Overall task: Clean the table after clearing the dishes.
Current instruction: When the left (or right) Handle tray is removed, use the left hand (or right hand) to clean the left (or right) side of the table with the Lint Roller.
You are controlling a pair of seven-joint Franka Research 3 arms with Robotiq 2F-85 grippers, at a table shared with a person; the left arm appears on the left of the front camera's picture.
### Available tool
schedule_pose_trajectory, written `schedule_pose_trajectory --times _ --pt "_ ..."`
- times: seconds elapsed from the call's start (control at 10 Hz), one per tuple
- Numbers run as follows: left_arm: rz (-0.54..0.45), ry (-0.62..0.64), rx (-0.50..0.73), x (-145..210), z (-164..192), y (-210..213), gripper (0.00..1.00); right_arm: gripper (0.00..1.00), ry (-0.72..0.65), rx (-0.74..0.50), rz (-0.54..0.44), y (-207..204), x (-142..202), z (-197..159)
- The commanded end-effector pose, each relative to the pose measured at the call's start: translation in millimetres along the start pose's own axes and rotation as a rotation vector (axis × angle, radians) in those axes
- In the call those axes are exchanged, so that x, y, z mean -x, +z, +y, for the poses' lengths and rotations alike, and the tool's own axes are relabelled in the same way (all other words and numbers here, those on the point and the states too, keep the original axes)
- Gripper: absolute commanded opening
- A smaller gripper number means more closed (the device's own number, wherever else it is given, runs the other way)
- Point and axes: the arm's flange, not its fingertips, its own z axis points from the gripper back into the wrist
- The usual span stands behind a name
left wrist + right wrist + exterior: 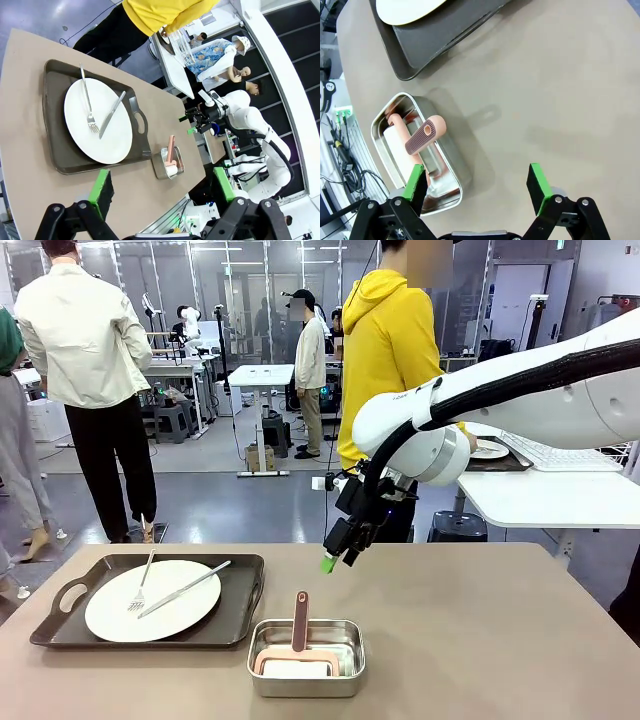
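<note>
On the left of the greyish-brown table (480, 630) lies a dark handled tray (235, 615) holding a round white plate (165, 610), with a fork (142, 590) and a knife (185, 588) on it. The left wrist view looks down on the same tray (60, 150) and plate (80, 125). My right gripper (335, 552) hangs open over the table's middle, just above and behind the steel tin (306, 658). In its own view, my right gripper (476, 176) is empty with the tin (415, 150) beside its left pad. My left gripper (161, 176) is open and empty, high above the table.
The tin holds a pink-handled tool (300, 625). A person in a yellow hoodie (395, 340) stands at the far edge. Behind on the right, a white table (550, 495) carries a second white plate (490, 450) on a dark tray. The right half of the table is bare.
</note>
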Motion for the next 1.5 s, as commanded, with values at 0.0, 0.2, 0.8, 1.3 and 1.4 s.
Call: schedule_pose_trajectory --times 0.0,0.2,0.8,1.3,1.4 --pt "-0.005 -0.004 0.01 1 -2 3 1.0 1.0 0.146 -0.028 0.075 -2 -25 3" --pt "-0.005 -0.004 0.01 1 -2 3 1.0 1.0 0.278 -0.028 0.226 -12 -64 1" --pt "-0.005 -0.004 0.01 1 -2 3 1.0 1.0 0.507 -0.103 0.428 -60 -144 -14" --pt "-0.005 -0.004 0.01 1 -2 3 1.0 1.0 0.506 -0.263 0.553 -95 -144 -3" --pt "-0.005 -0.004 0.01 1 -2 3 1.0 1.0 0.505 -0.267 0.556 -101 -141 2"
